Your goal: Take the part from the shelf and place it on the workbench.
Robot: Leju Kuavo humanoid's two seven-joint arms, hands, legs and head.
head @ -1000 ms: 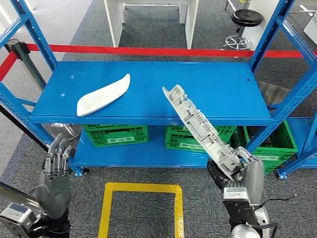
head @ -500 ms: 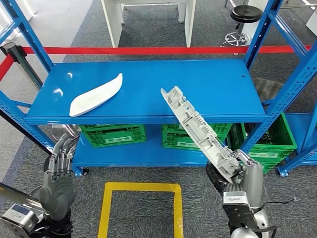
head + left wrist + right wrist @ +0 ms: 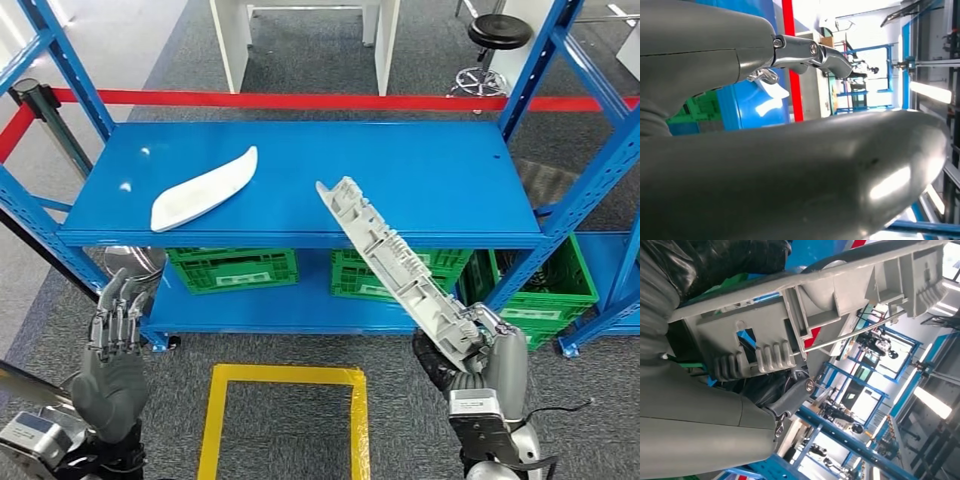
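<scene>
My right hand (image 3: 483, 365) grips the near end of a long grey ribbed plastic part (image 3: 392, 262). The part slants up and to the left, its far end reaching above the blue shelf's (image 3: 423, 175) front edge. In the right wrist view the same grey part (image 3: 806, 315) runs across the picture, clamped against my right hand (image 3: 696, 415). A curved white part (image 3: 202, 188) lies on the left half of the shelf. My left hand (image 3: 113, 355) is raised low at the left, fingers straight and apart, holding nothing. My left hand's thumb (image 3: 791, 170) looms large in its wrist view.
Green crates (image 3: 234, 270) stand on the lower shelf, another green crate (image 3: 562, 285) at the right. Blue uprights (image 3: 596, 180) frame the rack. A yellow tape square (image 3: 283, 420) marks the floor in front. Red barrier tape (image 3: 302, 102) and a white table (image 3: 302, 30) lie behind the rack.
The grey part's far end has drifted slightly left and my right hand sits a little lower. The view has swayed slightly. The left hand stays raised and empty.
</scene>
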